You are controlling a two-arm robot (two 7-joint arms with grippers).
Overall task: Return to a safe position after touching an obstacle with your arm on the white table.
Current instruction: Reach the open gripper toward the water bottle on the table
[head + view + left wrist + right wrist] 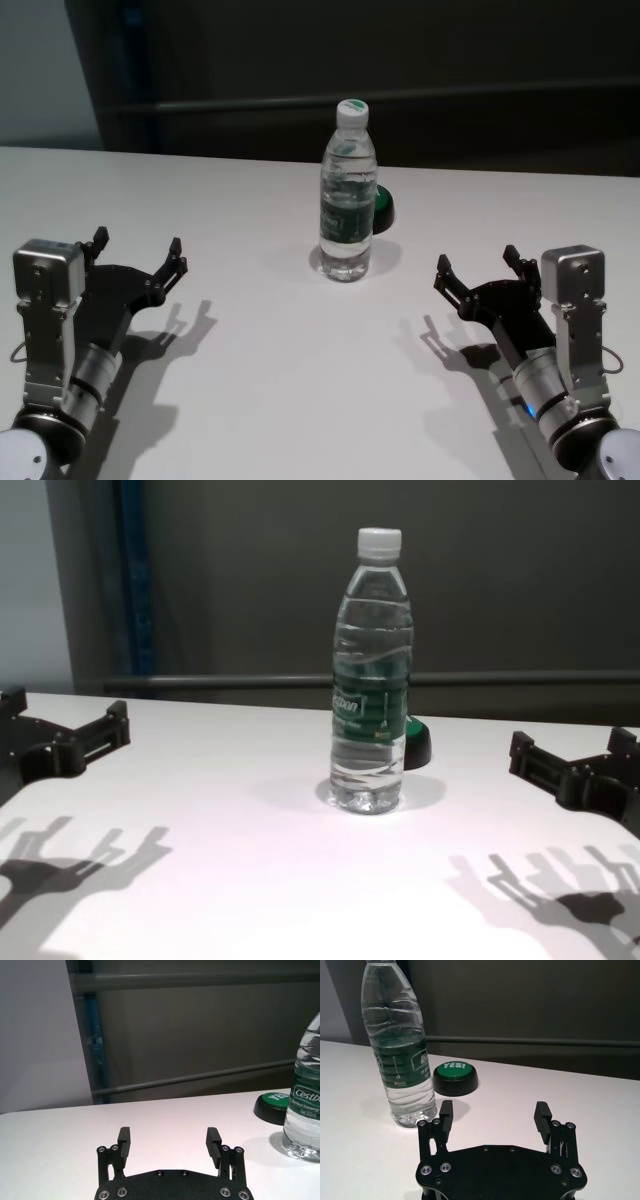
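Currently the left claw [136, 251] and right claw [478, 267] both hover low over the white table [300, 380], fingers spread apart, gripping nothing. One bottle [348, 195] stands upright ahead of the claws and between them, well apart from each, nearer the right one. Likely reason: arms look pulled back to either side so neither risks bumping it. One green button [455, 1078] sits just behind the bottle, farther from the claws. Count: two claws, one bottle, one button.

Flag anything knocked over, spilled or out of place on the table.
Nothing stands out. The bottle stands upright and capped on the table, button behind it. Left pincer and right pincer are open, clear of it.
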